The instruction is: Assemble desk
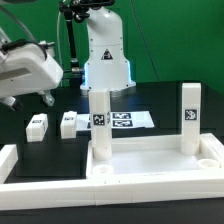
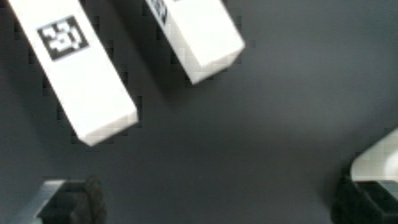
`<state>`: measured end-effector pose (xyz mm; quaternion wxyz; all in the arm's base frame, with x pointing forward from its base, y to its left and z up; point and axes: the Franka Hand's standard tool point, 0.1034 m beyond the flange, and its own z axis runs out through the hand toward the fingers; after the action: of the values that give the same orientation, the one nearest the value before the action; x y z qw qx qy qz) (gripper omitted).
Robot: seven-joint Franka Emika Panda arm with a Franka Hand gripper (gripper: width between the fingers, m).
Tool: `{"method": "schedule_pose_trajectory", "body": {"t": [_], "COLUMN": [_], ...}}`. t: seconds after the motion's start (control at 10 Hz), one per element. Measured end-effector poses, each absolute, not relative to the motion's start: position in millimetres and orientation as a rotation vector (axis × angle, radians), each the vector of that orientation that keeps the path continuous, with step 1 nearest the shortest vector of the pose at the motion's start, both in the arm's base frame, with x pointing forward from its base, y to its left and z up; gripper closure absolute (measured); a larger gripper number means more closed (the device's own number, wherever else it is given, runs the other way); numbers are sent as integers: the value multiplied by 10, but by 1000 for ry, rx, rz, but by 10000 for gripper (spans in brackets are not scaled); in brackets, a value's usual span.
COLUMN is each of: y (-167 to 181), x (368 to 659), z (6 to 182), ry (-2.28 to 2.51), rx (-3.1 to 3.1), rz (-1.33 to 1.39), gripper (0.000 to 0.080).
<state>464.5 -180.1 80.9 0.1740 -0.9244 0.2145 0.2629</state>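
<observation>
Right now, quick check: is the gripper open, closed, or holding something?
Gripper: open, with the fingers spread wide apart and nothing held between them.

We see a white plastic tray-like tabletop (image 1: 150,168), white square block legs (image 1: 100,108) bearing black-and-white tags, and a black table (image 1: 55,150).
</observation>
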Motion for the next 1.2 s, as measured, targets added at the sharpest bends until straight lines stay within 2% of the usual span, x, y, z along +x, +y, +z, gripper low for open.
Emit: {"method": "schedule_pose_trajectory", "body": {"t": [0.3,0.5,0.6,1.0,1.2], "y": [-1736,-1530,-1493,-1534,-1358], "x": [4523,4326,4329,4338,4321], "z": [692,601,569,526,436], "ry": [590,636,616,625,624], "rx": [-2524,-2414,-2430,-2437,-2471], "rz": [952,1150,1190,1184,1194], "gripper": [151,151,151,151,151]}}
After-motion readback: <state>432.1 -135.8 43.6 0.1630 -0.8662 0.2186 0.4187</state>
